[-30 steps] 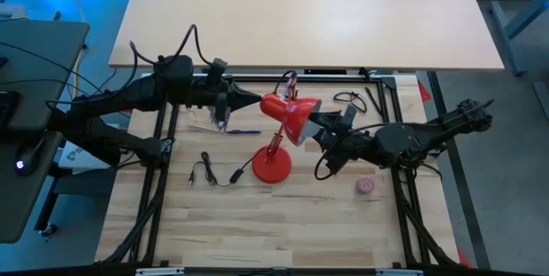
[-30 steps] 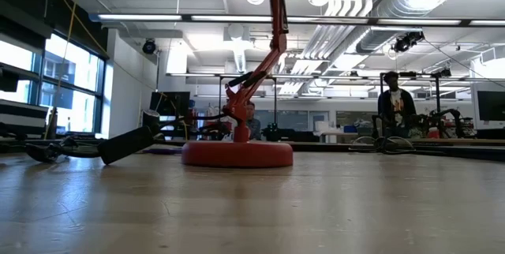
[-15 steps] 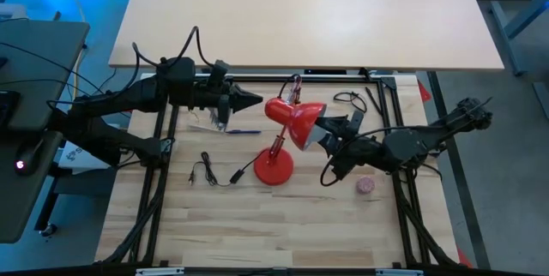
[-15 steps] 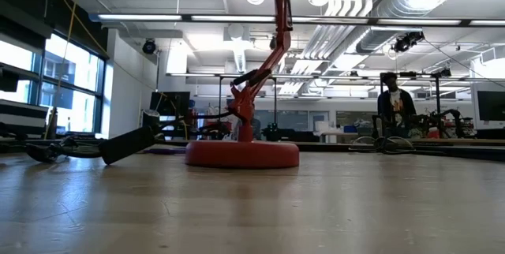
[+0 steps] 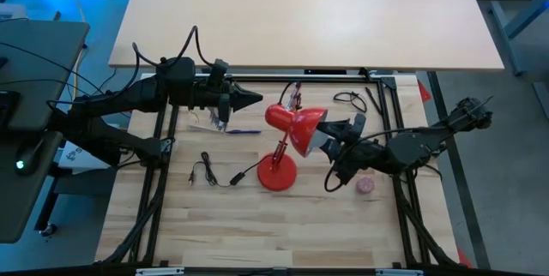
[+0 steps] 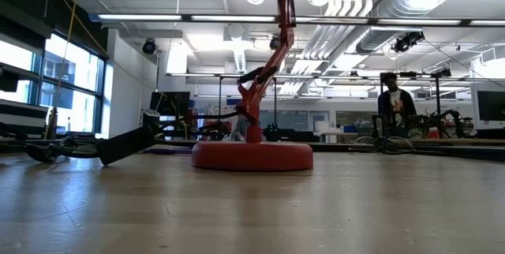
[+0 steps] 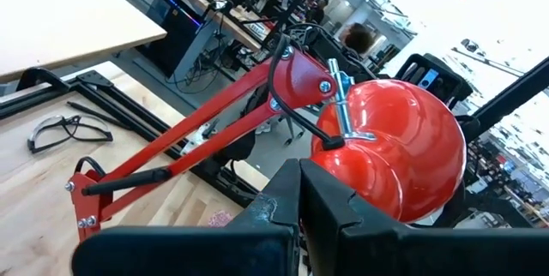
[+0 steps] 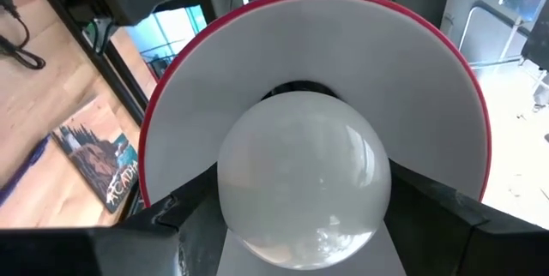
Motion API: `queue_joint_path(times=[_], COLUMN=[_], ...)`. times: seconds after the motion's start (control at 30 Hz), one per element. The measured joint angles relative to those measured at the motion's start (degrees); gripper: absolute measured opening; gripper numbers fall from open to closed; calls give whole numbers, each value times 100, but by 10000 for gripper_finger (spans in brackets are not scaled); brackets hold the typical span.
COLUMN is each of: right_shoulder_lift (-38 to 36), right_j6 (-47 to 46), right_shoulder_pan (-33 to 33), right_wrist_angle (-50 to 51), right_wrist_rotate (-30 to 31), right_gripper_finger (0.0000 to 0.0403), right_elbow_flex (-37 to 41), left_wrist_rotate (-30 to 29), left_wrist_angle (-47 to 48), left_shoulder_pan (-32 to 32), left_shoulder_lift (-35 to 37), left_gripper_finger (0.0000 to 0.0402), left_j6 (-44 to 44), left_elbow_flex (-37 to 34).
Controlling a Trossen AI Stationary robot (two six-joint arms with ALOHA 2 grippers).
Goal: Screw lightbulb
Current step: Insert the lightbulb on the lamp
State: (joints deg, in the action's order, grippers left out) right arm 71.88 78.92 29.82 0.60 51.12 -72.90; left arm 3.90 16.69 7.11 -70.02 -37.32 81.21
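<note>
Overhead and wrist views of a bulb being fitted into a desk lamp. The red metal desk lamp (image 5: 279,152), with round base and jointed arm, stands near the middle of the pale wooden worktop (image 5: 257,233), its red dome shade (image 5: 294,126) tipped toward the right edge. The right gripper (image 5: 330,141) is at the shade's mouth, jaws spread round the small white pear-shaped lightbulb (image 8: 302,177), pinching it by its globe. In the right wrist view the lightbulb sits centred in the shade's white interior (image 8: 429,87), its screw base hidden at the dark socket behind it. The left gripper (image 5: 255,99) hangs beside the back of the shade, toward the far edge, jaws pressed together on nothing, apart from the lamp in the overhead view.

For the step in hand, threading the bulb, the judgement is that the bulb's axis should stay in line with the socket, with light inward pressure while it turns, since a tilted start would probably cross-thread. The grip ought to stay gentle on the glass. The free lamp may swivel with the twist, so bracing the shade with the left gripper would help.

Against the frame one second earlier, lamp base and shade have slid toward the right edge with the right gripper, and the left gripper has stayed in place. A small pink round ball (image 5: 366,185) lies near the right edge, unmoved.
</note>
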Motion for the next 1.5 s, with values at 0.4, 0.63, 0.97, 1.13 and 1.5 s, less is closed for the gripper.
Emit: queue_joint_path(times=[0.4,0.63,0.97,1.13,1.5], right_shoulder_lift=[0,0,2,2,4], right_j6=[-53,128,89,59,-149], right_shoulder_pan=[-4,-2,-2,-2,96], right_wrist_angle=[2,38,45,42,-152], right_wrist_rotate=[-64,-9,-57,-62,225], right_gripper_finger=[257,257,307,352,398], right_elbow_flex=[-5,-11,-11,-11,-11], left_wrist_rotate=[-40,-164,-188,-186,-184], left_wrist_angle=[-7,-21,-27,-26,-26], left_shoulder_pan=[0,2,2,2,2], left_shoulder_lift=[2,2,7,7,7], left_gripper_finger=[0,0,0,0,0], left_j6=[-13,-15,-13,-13,-11], left_elbow_flex=[0,0,0,0,0])
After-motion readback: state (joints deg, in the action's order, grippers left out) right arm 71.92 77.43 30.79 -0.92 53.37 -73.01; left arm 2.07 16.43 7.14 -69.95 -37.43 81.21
